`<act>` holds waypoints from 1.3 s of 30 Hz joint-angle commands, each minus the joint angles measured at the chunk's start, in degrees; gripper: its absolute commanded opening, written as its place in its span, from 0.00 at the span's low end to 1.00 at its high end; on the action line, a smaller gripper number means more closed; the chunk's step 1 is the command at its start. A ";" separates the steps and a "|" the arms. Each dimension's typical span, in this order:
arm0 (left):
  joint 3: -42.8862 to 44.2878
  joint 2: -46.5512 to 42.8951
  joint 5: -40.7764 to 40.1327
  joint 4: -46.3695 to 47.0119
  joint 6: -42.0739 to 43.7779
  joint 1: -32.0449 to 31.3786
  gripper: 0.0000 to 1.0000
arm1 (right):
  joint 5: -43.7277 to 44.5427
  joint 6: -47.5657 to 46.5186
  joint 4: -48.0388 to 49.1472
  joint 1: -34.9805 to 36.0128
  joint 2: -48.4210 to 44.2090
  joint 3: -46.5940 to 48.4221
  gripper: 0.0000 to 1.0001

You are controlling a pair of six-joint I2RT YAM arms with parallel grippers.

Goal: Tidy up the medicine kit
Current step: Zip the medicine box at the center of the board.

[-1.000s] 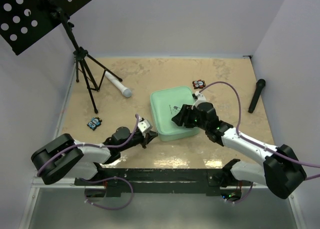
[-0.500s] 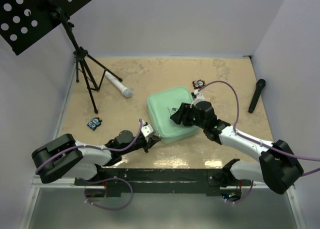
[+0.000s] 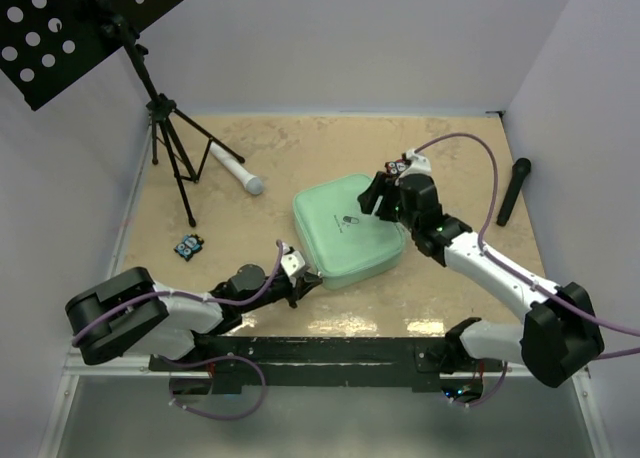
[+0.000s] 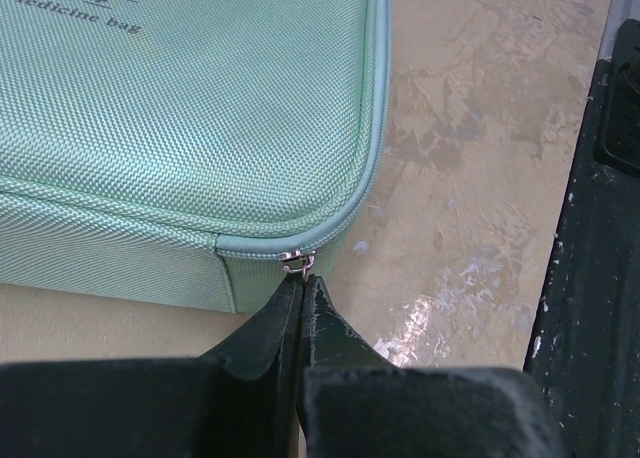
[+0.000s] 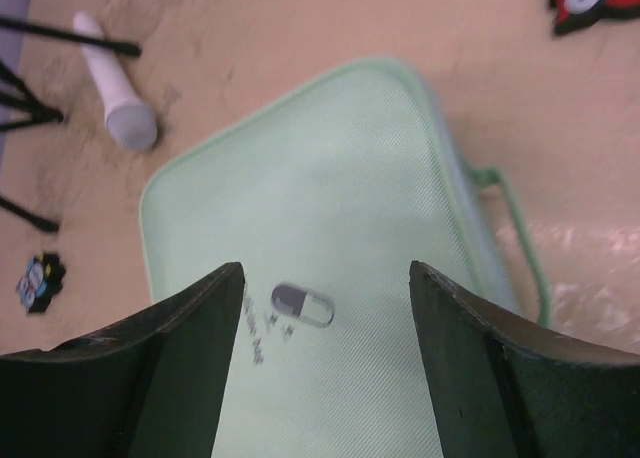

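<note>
The mint-green medicine kit [image 3: 345, 233] lies closed in the middle of the table, with its pill logo [image 5: 302, 305] facing up. At the kit's near-left corner my left gripper [image 3: 300, 276] is shut. In the left wrist view its fingertips [image 4: 303, 280] pinch the small metal zipper pull [image 4: 297, 259] at the end of the zip seam. My right gripper [image 3: 385, 193] hovers above the far-right part of the lid. Seen from the right wrist, it [image 5: 325, 278] stands open and empty, with the kit [image 5: 340, 208] below it.
A music-stand tripod [image 3: 175, 163] stands and a white-and-grey cylinder [image 3: 238, 168] lies at the back left. A black-and-red gadget [image 3: 398, 166] lies behind the kit, a blue-and-black one [image 3: 188, 245] at the left, and a black stick [image 3: 513, 190] at the right. The dark table edge [image 4: 590, 228] is close to the left gripper.
My right gripper has lifted off the lid, moved toward the far right and opened wider. The left gripper has crept right along the kit's near corner, still shut, and the kit shifted slightly.
</note>
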 commanded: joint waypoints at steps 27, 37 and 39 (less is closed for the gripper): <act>0.66 -1.85 -2.13 -1.73 2.05 0.90 0.00 | -5.36 -4.63 7.55 -6.19 12.90 -5.72 0.13; 3.12 -0.71 -0.90 -2.52 3.90 2.57 0.00 | -9.83 0.10 9.39 -7.16 11.86 -6.41 0.00; 3.39 0.17 0.59 -2.96 4.08 2.57 0.00 | -10.63 2.21 11.14 -7.16 11.41 -7.73 0.00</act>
